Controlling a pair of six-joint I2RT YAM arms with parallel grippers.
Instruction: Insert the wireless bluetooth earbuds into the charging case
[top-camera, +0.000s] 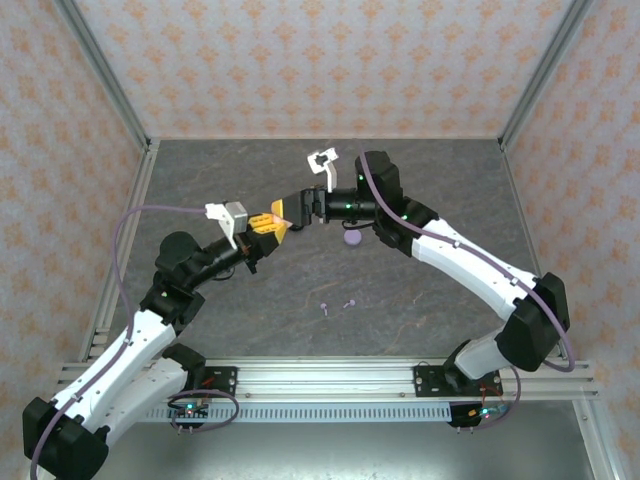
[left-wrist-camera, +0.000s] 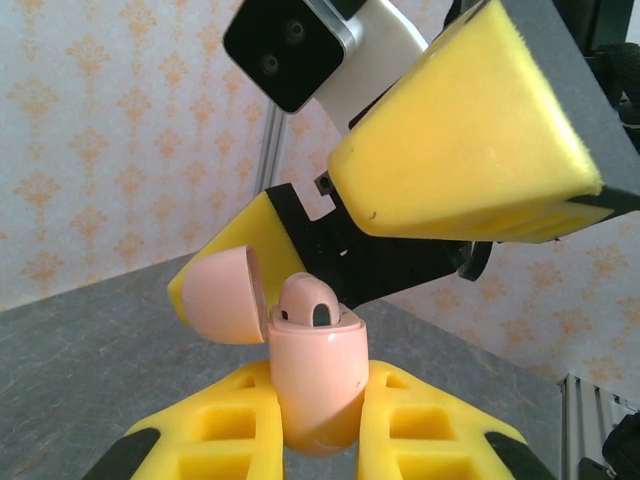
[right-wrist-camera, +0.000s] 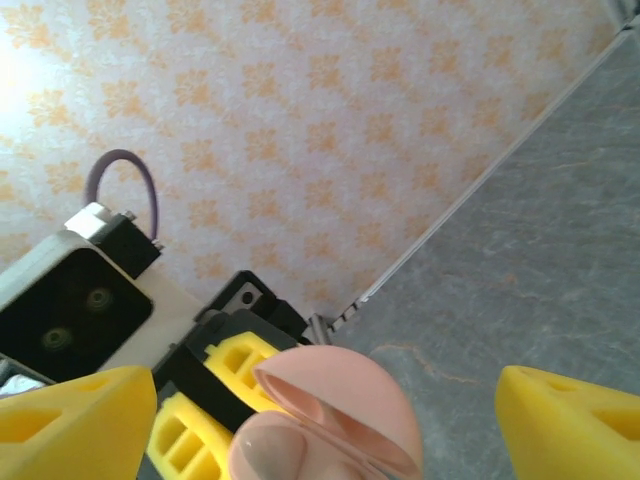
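Pink case (left-wrist-camera: 315, 380) is held clear of the bench (top-camera: 420, 300), over its far middle, by the left gripper (top-camera: 266, 228), which is clenched on the case's lower body. The lid (left-wrist-camera: 222, 298) is swung open, to the left in the left wrist view. One pink bud (left-wrist-camera: 305, 300) is seen seated in the case, its head above the rim. Whether the second slot is filled cannot be told.

Right gripper (right-wrist-camera: 325, 390) is released: the jaws are set wide apart, one on each side of the case, and nothing is held. Whether one finger touches the lid cannot be told.

A lavender case (top-camera: 352, 237) is seen on the bench just right of the grippers. Two lavender buds (top-camera: 325, 308) are seen at near middle, close together and well apart from that case.

Step is judged to be insertion into the pink case, with at least one bud in.

Next move:
- If the second slot is empty, the other pink bud must be fetched; none is made out on the bench.
- If it is full, the lid is to be pushed shut by the right gripper while the case is kept steady.
- After that, the lavender buds are to be picked. A fine pinch is called for, with the stem lined up to the slot.

Possible risk: the case could be tilted in the grip by a push on the lid.
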